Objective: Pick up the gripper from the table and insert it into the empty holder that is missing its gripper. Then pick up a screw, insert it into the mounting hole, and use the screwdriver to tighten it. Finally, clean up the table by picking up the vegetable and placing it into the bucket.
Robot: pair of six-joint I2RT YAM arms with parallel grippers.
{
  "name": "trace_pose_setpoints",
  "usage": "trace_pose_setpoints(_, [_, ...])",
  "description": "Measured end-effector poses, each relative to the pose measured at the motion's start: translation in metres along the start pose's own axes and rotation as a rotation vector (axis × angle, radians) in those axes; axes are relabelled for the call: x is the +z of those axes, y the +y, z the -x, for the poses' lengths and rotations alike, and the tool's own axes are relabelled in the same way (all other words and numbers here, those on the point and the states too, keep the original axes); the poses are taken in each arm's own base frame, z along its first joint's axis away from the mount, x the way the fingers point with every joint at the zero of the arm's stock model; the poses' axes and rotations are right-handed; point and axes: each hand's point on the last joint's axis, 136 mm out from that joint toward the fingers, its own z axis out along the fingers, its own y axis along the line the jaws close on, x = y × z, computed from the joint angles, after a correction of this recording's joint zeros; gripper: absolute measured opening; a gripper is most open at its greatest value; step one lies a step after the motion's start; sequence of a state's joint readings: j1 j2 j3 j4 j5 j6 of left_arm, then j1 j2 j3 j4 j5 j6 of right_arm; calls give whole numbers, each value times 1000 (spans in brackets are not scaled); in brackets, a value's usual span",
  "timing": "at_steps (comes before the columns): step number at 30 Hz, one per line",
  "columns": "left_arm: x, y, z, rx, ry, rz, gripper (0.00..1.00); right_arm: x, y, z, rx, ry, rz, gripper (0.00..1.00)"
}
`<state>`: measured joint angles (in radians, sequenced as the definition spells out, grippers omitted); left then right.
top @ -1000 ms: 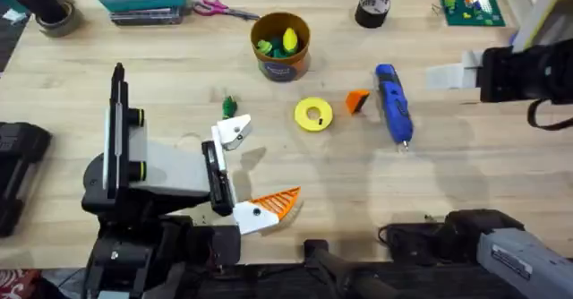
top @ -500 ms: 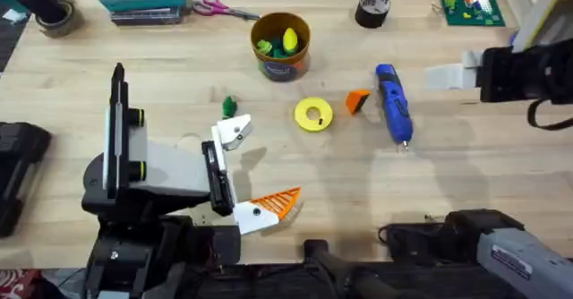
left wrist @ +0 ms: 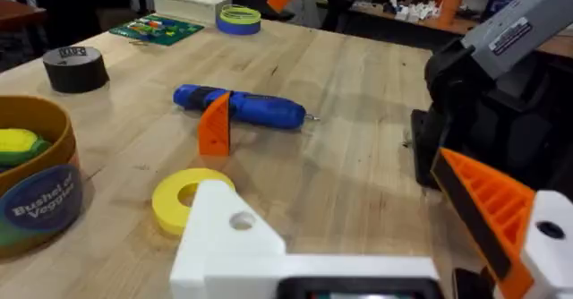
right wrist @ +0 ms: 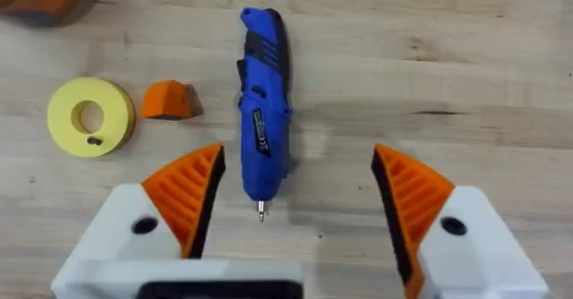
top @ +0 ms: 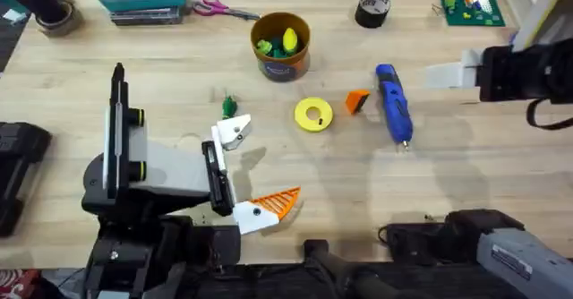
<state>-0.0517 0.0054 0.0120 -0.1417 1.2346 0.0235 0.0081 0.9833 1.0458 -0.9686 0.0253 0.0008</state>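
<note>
Waiting at the first step: the loose finger [top: 356, 101] lies on the table, not yet picked up, touching or just beside the screwdriver [top: 392, 102] at its 9 o'clock in the overhead view, with a yellow disc [top: 313, 115] further toward 9. The right gripper [right wrist: 297, 160] hangs released, jaws spread wide, over the screwdriver's tip end. The left gripper [top: 246, 169] is also spread open and holds nothing; one side is the bare white holder [top: 231, 133], the other carries its orange finger. The vegetable [top: 228, 105] lies at the holder's 12 o'clock, and the bucket [top: 280, 46] stands at the disc's 11 o'clock. Next, I judge, the right gripper must shift toward the loose finger and close on it without nudging the screwdriver. Nothing differs from the earlier frames; both arms and all things sit unchanged.
</note>
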Motion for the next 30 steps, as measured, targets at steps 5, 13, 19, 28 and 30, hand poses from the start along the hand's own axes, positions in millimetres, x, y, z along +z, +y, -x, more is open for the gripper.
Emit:
trace_pose_setpoints(5, [0,0,0,0,0,0,985,-1,15,-5,-41,21,41,996])
trace_pose_setpoints(13, [0,0,0,0,0,0,985,-15,60,17,-129,93,127,996])
trace_pose_setpoints(19, [0,0,0,0,0,0,985,-13,90,35,-175,152,164,996])
trace_pose_setpoints(28, [0,0,0,0,0,0,985,-7,124,35,-244,221,190,996])
trace_pose_setpoints(30, [0,0,0,0,0,0,985,-8,129,33,-254,230,196,996])
